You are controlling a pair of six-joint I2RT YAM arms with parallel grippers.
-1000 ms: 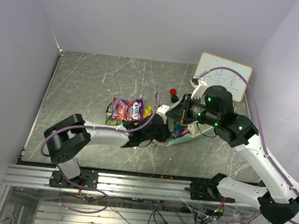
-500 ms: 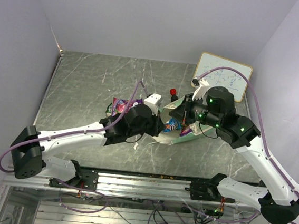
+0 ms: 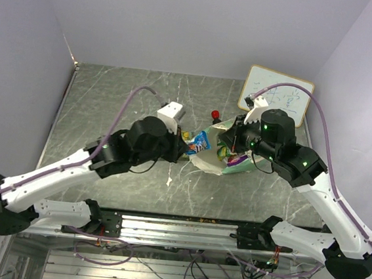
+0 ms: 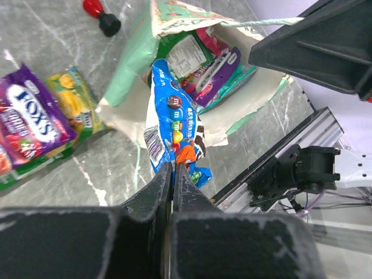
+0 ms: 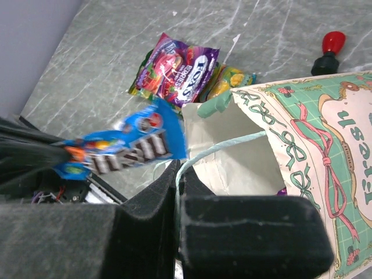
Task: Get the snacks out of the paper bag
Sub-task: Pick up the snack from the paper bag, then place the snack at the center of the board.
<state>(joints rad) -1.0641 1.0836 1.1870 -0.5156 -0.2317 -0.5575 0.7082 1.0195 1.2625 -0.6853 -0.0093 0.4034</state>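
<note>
- The left claw (image 4: 172,168) is clenched on one end of the blue packet (image 4: 174,125). The packet hangs at the mouth of the paper bag (image 5: 302,133), with most of it already outside the rim.
- The right claw (image 5: 177,171) is clenched on the bag's cord handle (image 5: 221,148). It holds that side lifted, so the mouth gapes toward the left.
- At least 3 snacks lie on the table (image 3: 111,99) just left of the mouth: a purple packet (image 4: 32,122), a green one under it and a yellow-green packet (image 4: 78,102), touching each other.
- At least 2 more sit inside the bag, a green packet (image 4: 186,55) and a pink-magenta packet (image 4: 218,67) (there may be others beneath; I cannot tell).
- The step in hand looks like carrying the blue packet clear and laying it down with those on the table.
- To do it well, the left claw should draw the packet left and slightly up until its free end clears the rim. The film is glossy and pinched only at the edge, so a smooth pull suits it better than a jerk.
- The right claw should hold the handle firm meanwhile, or the light bag may be dragged along.
- The packet is best released low over bare table, away from the red-and-black knob (image 4: 100,14) on the far side.
</note>
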